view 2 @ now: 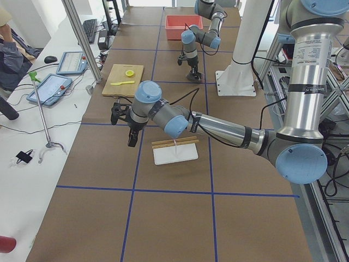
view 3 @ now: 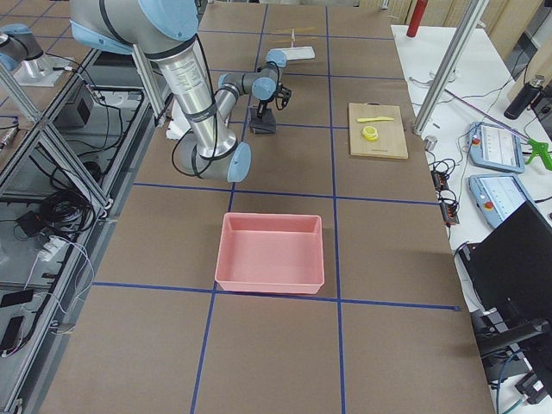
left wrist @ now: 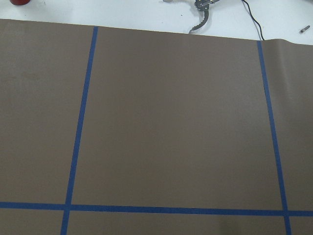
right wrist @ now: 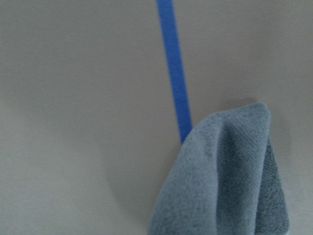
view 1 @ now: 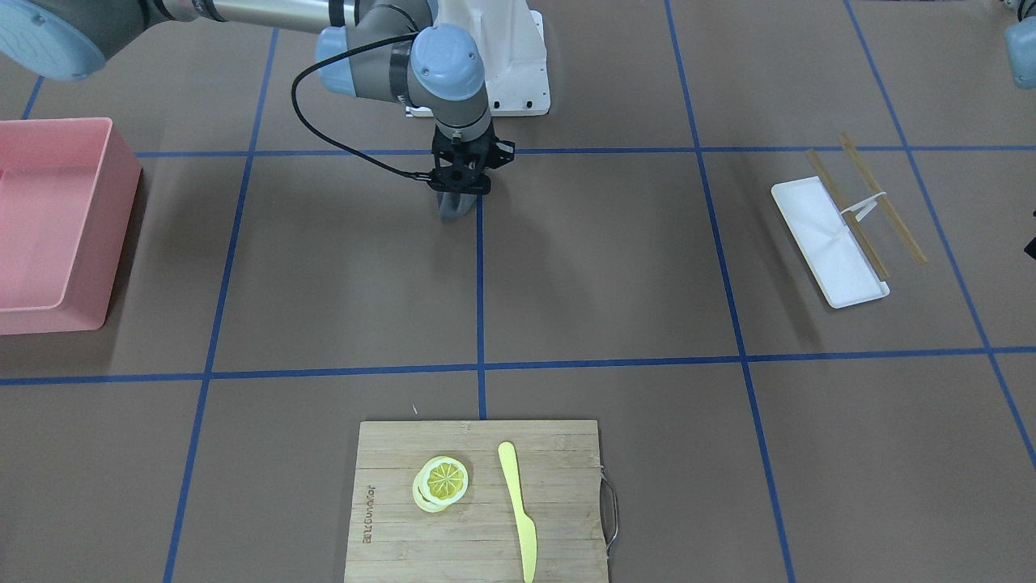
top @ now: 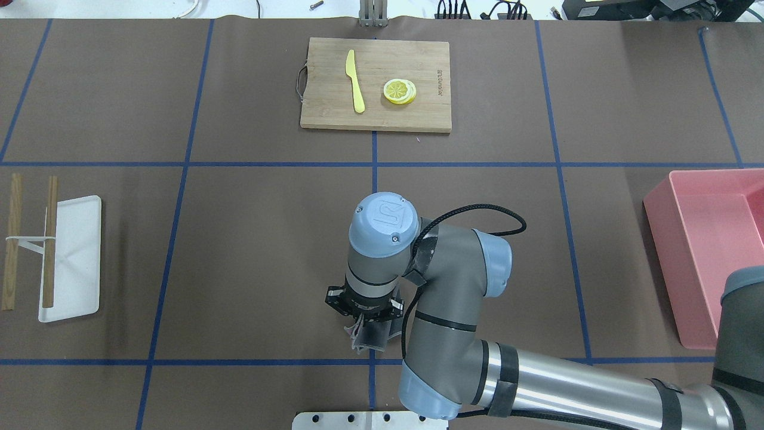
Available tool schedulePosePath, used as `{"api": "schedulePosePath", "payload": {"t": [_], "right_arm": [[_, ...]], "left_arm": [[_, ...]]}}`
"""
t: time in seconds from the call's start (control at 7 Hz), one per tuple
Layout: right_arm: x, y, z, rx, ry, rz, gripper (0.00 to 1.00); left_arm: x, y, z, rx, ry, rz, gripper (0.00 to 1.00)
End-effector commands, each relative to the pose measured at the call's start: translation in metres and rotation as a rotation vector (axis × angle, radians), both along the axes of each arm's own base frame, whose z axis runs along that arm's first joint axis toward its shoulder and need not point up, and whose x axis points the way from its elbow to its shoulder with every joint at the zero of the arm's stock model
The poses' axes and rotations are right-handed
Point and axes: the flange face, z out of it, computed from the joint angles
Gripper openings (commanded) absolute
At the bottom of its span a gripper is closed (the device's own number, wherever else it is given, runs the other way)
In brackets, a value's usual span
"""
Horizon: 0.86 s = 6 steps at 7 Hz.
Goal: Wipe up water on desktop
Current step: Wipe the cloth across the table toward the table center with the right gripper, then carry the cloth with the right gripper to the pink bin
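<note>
The desktop (view 1: 607, 267) is a brown surface with blue tape lines. My right gripper (view 1: 458, 202) points down at it near a tape crossing and is shut on a grey-blue cloth (view 1: 452, 210). The cloth's lower end rests on or just above the surface. The overhead view also shows the right gripper (top: 367, 331) and the cloth (top: 373, 341). In the right wrist view the cloth (right wrist: 230, 181) hangs beside a blue tape line. I make out no water. My left gripper (view 2: 131, 136) hangs above the desktop near the white tray; I cannot tell if it is open or shut.
A pink bin (view 1: 48, 227) stands at the robot's right end. A bamboo cutting board (view 1: 566, 486) on the far side holds a lemon slice (view 1: 442, 482) and a yellow knife (view 1: 518, 506). A white tray (view 1: 830, 243) with chopsticks (view 1: 882, 198) lies at the left end.
</note>
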Motion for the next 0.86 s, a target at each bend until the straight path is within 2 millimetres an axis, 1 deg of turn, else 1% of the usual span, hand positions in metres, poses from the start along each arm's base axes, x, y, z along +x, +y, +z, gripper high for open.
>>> {"api": "schedulePosePath", "payload": {"t": [0.0,0.14,0.29,0.43,0.57,0.71], "right_arm": [[0.034,-0.009,0.053,-0.034,-0.002,0.02,0.0],[0.106,-0.014,0.114,0.003,0.008,-0.013,0.0],[0.163,-0.022,0.166,0.042,0.028,-0.052,0.0],[0.206,-0.019,0.206,0.071,0.055,-0.08,0.0],[0.243,-0.022,0.233,0.088,0.065,-0.105,0.0],[0.267,-0.025,0.254,0.107,0.077,-0.124,0.0]], "left_arm": [[-0.007,-0.002,-0.001,-0.019,-0.002,-0.014,0.97],[-0.007,-0.002,-0.001,-0.017,-0.003,-0.013,0.97],[-0.007,-0.001,-0.003,-0.016,-0.002,-0.014,0.97],[-0.008,-0.002,-0.004,-0.013,-0.002,-0.015,0.97],[-0.009,-0.002,-0.003,-0.015,-0.002,-0.017,0.97],[-0.01,-0.002,-0.004,-0.013,-0.001,-0.017,0.97]]}}
